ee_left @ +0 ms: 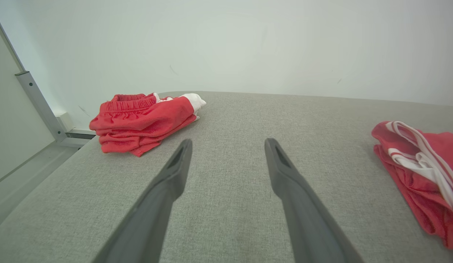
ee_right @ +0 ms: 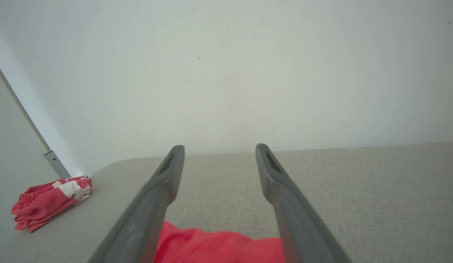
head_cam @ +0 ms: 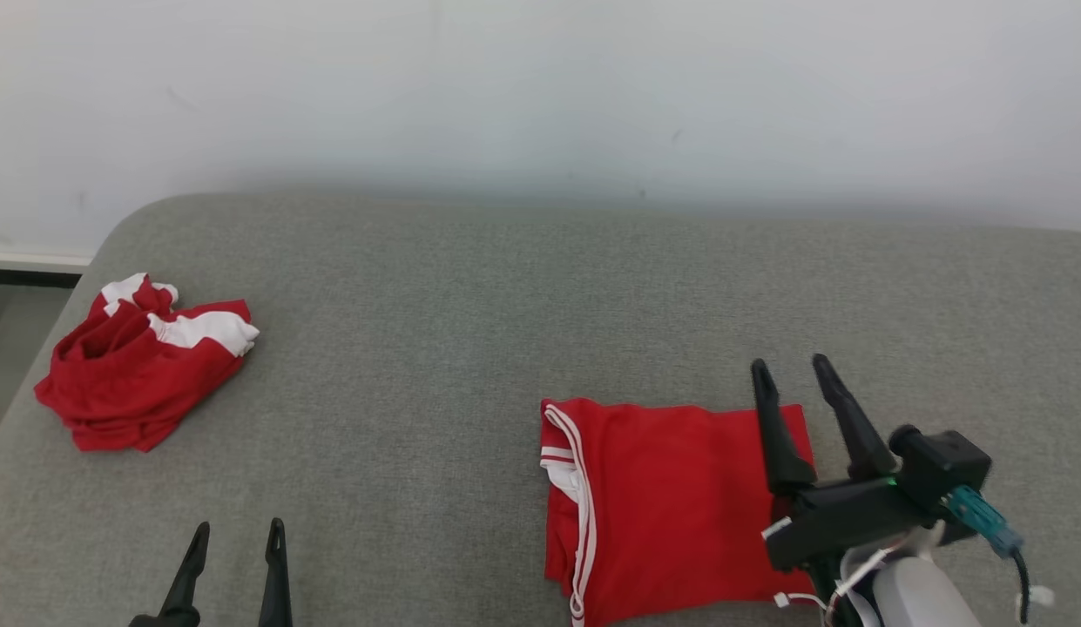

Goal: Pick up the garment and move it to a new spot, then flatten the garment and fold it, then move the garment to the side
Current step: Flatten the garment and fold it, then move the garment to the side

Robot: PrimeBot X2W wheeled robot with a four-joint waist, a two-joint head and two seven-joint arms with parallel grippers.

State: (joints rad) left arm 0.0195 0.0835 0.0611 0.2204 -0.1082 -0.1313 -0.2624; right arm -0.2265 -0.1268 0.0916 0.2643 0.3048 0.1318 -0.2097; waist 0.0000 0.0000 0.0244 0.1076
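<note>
While garment (head_cam: 671, 505) lies folded | right claw (head_cam: 790, 363) spread over its edge

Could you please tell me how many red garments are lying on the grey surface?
2: a crumpled garment at the far left, and a folded garment by the right gripper.

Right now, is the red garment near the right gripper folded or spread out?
Folded: the red garment lies as a flat rectangle with layered edges along its striped side.
</note>
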